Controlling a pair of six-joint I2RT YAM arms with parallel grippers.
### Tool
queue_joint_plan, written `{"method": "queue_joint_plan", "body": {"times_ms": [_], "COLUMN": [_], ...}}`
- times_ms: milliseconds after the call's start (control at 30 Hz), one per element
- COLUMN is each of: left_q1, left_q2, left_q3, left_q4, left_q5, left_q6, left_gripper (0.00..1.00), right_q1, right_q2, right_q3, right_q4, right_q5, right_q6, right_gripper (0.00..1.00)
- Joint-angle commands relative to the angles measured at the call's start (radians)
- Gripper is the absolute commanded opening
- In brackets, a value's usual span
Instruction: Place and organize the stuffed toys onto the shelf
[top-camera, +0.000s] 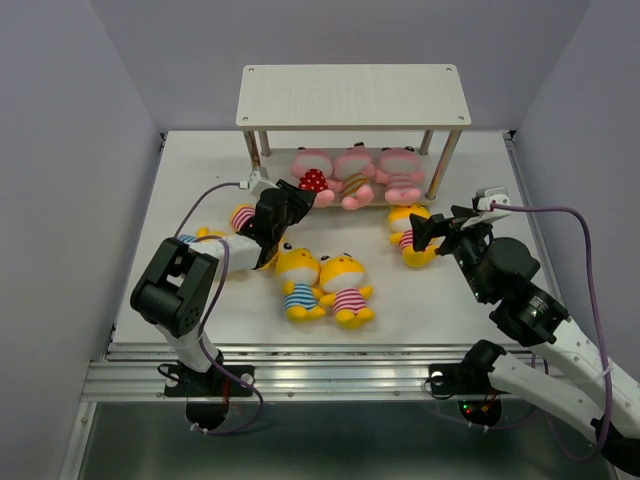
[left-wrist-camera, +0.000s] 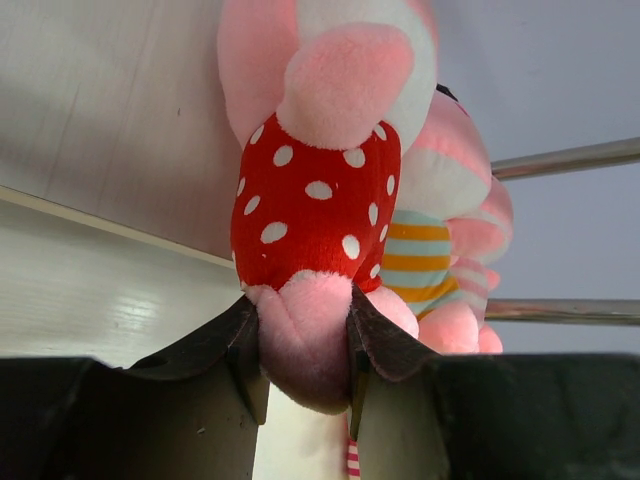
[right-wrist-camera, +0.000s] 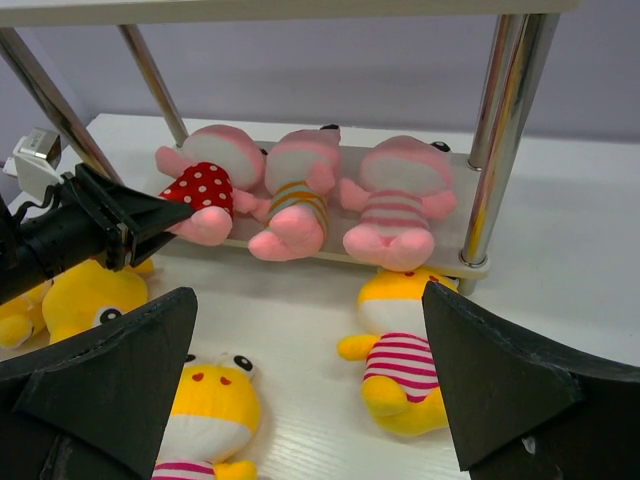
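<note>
Pink red-dotted plush doll (top-camera: 313, 181) is lying head toward twelve o'clock; left gripper (top-camera: 306, 195) is pinching its foot, right gripper (top-camera: 440, 226) gaping empty.

Pink doll (left-wrist-camera: 318, 205) in red white-dotted outfit, black fingers (left-wrist-camera: 208, 348)

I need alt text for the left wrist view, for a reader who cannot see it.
The left gripper is shut on a foot of the pink toy in a red dotted outfit. A second pink toy in a striped shirt lies right beside it, and metal shelf legs show behind.
</note>
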Motion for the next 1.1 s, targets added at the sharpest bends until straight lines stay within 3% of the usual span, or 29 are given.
{"method": "queue_joint_plan", "body": {"times_ms": [0, 200, 267, 300, 367, 733, 933, 1067], "left_q1": [0.001, 0.02, 0.02, 0.02, 0.02, 0.018, 0.018, 0.018], "left_q2": [-0.032, 0.05, 0.044, 0.035, 0.012, -0.042, -0.069, -0.086], "left_q3": [0.036, 0.117, 0.106, 0.102, 0.082, 0.062, 0.062, 0.068], "left_q4": [0.033, -0.025, -0.028, -0.028, -0.028, -0.112, -0.158, -0.186], "left_q5": [-0.044, 0.053, 0.044, 0.029, 0.007, -0.027, -0.051, -0.062], "left_q6": [0.044, 0.05, 0.041, 0.04, 0.046, 0.067, 0.078, 0.087], "left_gripper": [0.0, 0.02, 0.14, 0.32, 0.43, 0.55, 0.77, 0.79], "right_q1": [0.01, 0.01, 0.01, 0.01, 0.01, 0.01, 0.01, 0.01], "right_q2": [-0.002, 0.004, 0.001, 0.001, 0.004, 0.041, 0.03, 0.028], "right_q3": [-0.003, -0.003, -0.003, -0.003, -0.002, 0.008, 0.012, 0.015], "right_q4": [0.039, 0.04, 0.039, 0.04, 0.039, 0.04, 0.027, 0.014], "right_q5": [0.017, 0.008, 0.006, 0.006, 0.002, -0.015, -0.018, -0.02], "right_q6": [-0.012, -0.017, -0.018, -0.017, -0.02, -0.018, -0.002, 0.012], "right_gripper": [1.0, 1.0, 1.0, 1.0, 1.0, 1.0, 1.0, 1.0]}}
